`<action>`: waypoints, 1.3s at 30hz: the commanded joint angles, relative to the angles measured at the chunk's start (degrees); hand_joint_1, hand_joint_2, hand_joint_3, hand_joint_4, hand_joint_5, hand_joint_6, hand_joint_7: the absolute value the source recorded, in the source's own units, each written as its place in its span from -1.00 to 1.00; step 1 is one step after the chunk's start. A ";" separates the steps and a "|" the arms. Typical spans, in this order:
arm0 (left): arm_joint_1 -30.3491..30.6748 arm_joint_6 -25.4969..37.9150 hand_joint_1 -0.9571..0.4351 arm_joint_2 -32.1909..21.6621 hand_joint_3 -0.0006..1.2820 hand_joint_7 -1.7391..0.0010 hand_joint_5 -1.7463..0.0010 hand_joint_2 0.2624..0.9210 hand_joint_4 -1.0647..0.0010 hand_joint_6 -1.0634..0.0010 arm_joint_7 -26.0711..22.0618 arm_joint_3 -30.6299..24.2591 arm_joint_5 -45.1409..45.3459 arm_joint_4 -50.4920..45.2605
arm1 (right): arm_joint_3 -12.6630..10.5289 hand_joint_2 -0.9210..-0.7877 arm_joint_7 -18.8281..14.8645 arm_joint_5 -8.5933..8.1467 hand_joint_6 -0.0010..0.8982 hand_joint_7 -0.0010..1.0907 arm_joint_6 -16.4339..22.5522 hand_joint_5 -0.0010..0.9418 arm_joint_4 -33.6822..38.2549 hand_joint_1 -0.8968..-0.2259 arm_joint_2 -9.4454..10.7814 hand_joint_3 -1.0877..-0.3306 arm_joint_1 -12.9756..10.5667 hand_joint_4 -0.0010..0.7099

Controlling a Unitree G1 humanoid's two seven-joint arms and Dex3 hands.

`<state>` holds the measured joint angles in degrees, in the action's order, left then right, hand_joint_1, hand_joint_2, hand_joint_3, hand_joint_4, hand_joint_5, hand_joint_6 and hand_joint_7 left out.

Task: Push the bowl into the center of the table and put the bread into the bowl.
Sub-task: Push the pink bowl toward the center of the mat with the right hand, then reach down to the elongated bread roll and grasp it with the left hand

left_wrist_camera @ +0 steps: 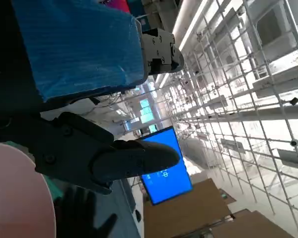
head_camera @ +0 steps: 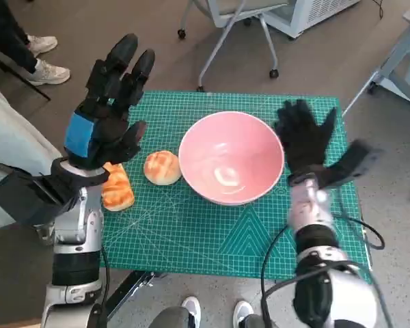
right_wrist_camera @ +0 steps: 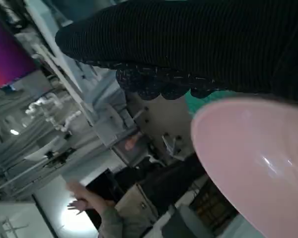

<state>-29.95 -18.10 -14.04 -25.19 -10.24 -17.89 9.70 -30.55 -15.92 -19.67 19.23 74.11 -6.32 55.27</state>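
Even daylight overhead; glare spot inside bowl (head_camera: 227, 176); right hand (head_camera: 307, 140) motion-blurred; wrist views backlit, soft.

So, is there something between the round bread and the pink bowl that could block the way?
Nothing visible does. The round bread lies on the green cutting mat right beside the pink bowl, with only the bowl's rim to clear. The left hand hovers open above the bread, and a second bread lies farther left.
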 commanded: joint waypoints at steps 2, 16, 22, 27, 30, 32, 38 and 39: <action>0.34 -0.61 -0.55 -0.26 -0.26 0.65 1.00 1.00 0.73 1.00 0.56 -0.12 0.63 -0.65 | 3.62 -1.00 -3.28 3.24 -0.59 -0.81 8.63 -1.00 -3.42 0.06 -1.83 -0.24 -0.23 -0.81; -2.21 0.23 -0.56 0.96 -0.25 0.62 1.00 1.00 0.72 0.98 2.06 1.78 0.97 -1.47 | 17.67 -1.00 -11.59 11.10 -0.54 -0.76 26.36 -0.94 -27.42 -0.25 -4.19 -0.08 -8.58 -0.58; -3.99 -0.45 -0.58 1.34 -0.25 0.61 1.00 1.00 0.73 0.98 1.46 2.77 1.00 -0.76 | 20.88 -1.00 -12.91 9.34 -0.56 -0.75 22.46 -0.94 -37.77 -0.34 -4.00 -0.07 -12.12 -0.55; -5.35 -0.99 -0.60 1.55 -0.24 0.58 1.00 1.00 0.73 1.00 0.84 3.61 1.11 -0.14 | 22.14 -1.00 -12.15 8.66 -0.59 -0.70 20.24 -0.95 -42.81 -0.38 -3.70 -0.05 -13.92 -0.54; -6.00 -1.25 -0.59 1.71 -0.24 0.58 1.00 1.00 0.73 1.00 0.44 4.36 1.46 -0.07 | 22.68 -1.00 -12.07 8.21 -0.86 -0.27 19.18 -0.99 -44.78 -0.39 -3.92 -0.04 -14.60 -0.52; -6.46 -1.32 -0.59 1.76 -0.24 0.57 1.00 1.00 0.73 1.00 0.13 4.83 1.71 0.00 | 22.93 -1.00 -11.98 8.13 -0.92 -0.18 18.82 -0.99 -45.63 -0.38 -4.03 -0.04 -14.93 -0.51; -7.21 -1.43 -0.59 1.22 -0.23 0.57 0.99 1.00 0.73 1.00 -1.07 5.39 2.13 0.21 | 23.24 -1.00 -11.50 8.21 -0.99 -0.09 18.39 -1.00 -46.78 -0.36 -4.03 -0.04 -15.31 -0.51; -7.22 -1.40 -0.59 1.08 -0.23 0.57 0.99 1.00 0.73 1.00 -1.26 5.38 2.15 0.18 | 23.29 -1.00 -11.42 8.20 -0.99 -0.09 18.34 -1.00 -46.90 -0.36 -3.99 -0.04 -15.35 -0.51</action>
<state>-36.12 -18.92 -12.61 -25.67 -5.11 -16.07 9.84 -7.61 -27.84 -11.19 38.47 27.65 -10.20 41.50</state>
